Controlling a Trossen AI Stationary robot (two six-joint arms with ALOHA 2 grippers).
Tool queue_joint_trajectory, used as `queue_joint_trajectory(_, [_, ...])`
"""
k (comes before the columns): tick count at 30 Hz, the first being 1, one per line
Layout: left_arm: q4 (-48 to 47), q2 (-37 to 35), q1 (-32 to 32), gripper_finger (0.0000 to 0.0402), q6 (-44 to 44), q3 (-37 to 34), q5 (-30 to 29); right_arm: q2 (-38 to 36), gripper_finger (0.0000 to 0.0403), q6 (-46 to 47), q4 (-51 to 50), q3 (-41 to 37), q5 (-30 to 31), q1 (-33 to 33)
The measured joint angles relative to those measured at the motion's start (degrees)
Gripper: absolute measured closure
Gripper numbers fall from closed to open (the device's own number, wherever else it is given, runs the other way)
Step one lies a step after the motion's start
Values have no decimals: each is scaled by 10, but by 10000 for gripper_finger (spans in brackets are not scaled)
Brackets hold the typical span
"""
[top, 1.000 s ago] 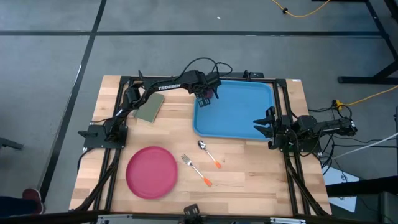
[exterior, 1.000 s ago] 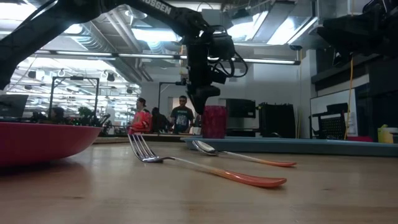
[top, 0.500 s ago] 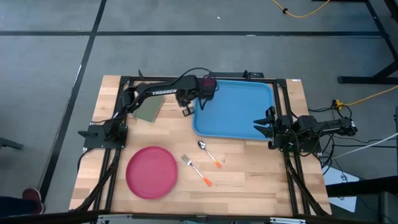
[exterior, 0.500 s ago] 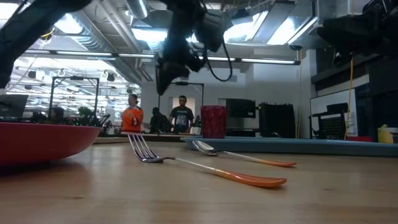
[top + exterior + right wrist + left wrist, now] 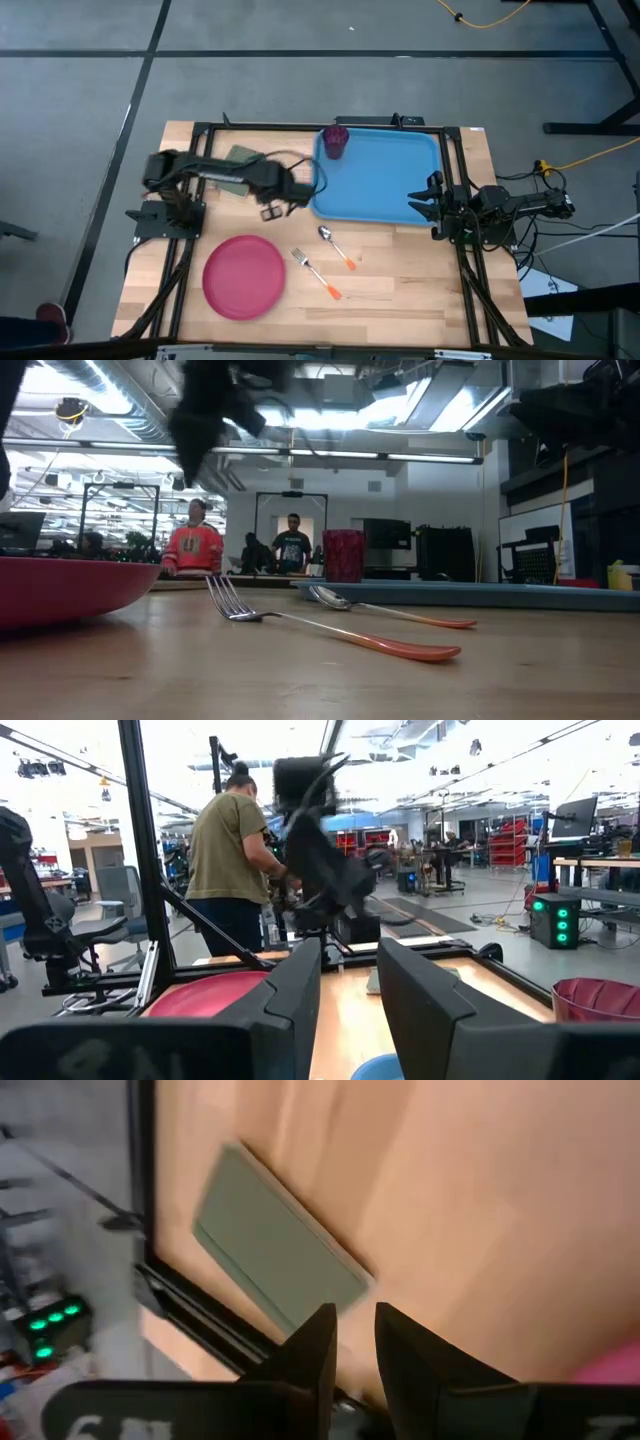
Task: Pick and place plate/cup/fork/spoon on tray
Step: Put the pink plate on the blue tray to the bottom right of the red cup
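Tabletop (image 5: 420, 275) holds my blue tray (image 5: 385, 190), the cup (image 5: 335, 141) upright in its far left corner. Plate (image 5: 244, 276), fork (image 5: 315, 273) and spoon (image 5: 336, 246) lie near. My left pincer (image 5: 272, 211), slightly parted and empty, hovers beside the tray; my right pincer (image 5: 418, 200) waits, slightly parted.

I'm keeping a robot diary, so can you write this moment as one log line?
cup: on tray | plate, fork, spoon: on table | left tool: empty, near plate | right tool: waiting
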Motion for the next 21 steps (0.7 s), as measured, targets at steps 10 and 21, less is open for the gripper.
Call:
queue_joint_trajectory(10, [23, -162, -174, 337, -269, -207, 98, 0, 295, 37, 3, 0, 8, 0])
queue_joint_trajectory(21, [218, -204, -245, 337, -255, -338, 171, 0, 295, 49, 1, 0, 9, 0])
